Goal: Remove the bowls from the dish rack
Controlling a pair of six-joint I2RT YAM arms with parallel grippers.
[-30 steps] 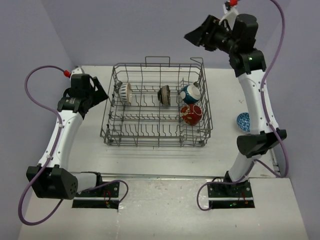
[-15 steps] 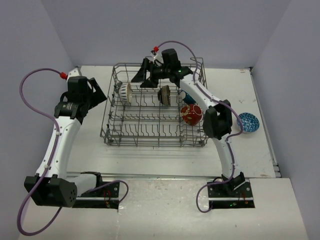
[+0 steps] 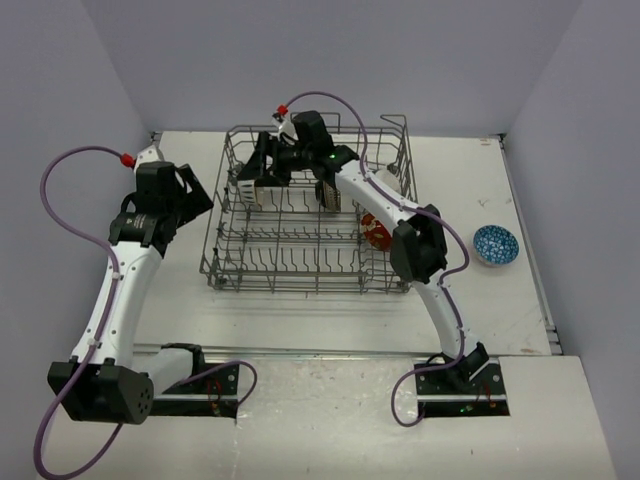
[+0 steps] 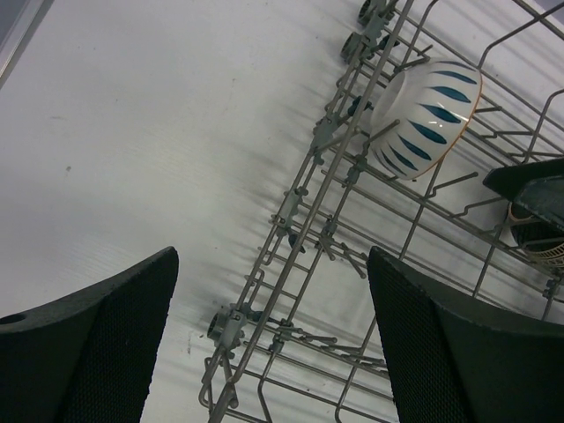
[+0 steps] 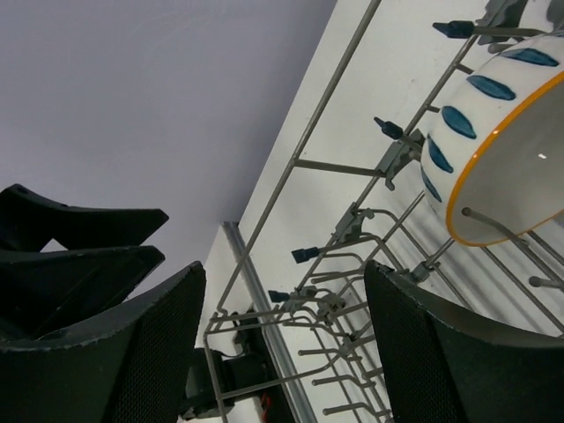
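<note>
The grey wire dish rack (image 3: 290,256) stands mid-table. In it, on edge, are a white bowl with dark stripes (image 3: 246,190), a dark brown bowl (image 3: 328,191) and a red patterned bowl (image 3: 374,233), which my right arm partly hides. The teal-white bowl is mostly hidden behind that arm. A blue patterned bowl (image 3: 495,244) sits on the table to the right. My right gripper (image 3: 251,171) is open and empty just above the striped bowl (image 5: 502,159). My left gripper (image 3: 201,190) is open and empty outside the rack's left wall (image 4: 304,203), with the striped bowl (image 4: 427,119) ahead of it.
The right arm stretches across the rack from the right, over the back row. In the left wrist view its black finger (image 4: 538,187) shows beside the brown bowl (image 4: 539,243). Purple walls close the table at back and sides.
My right arm has swung down from high at the right and reached across the rack to the striped bowl. My left gripper has barely moved.
</note>
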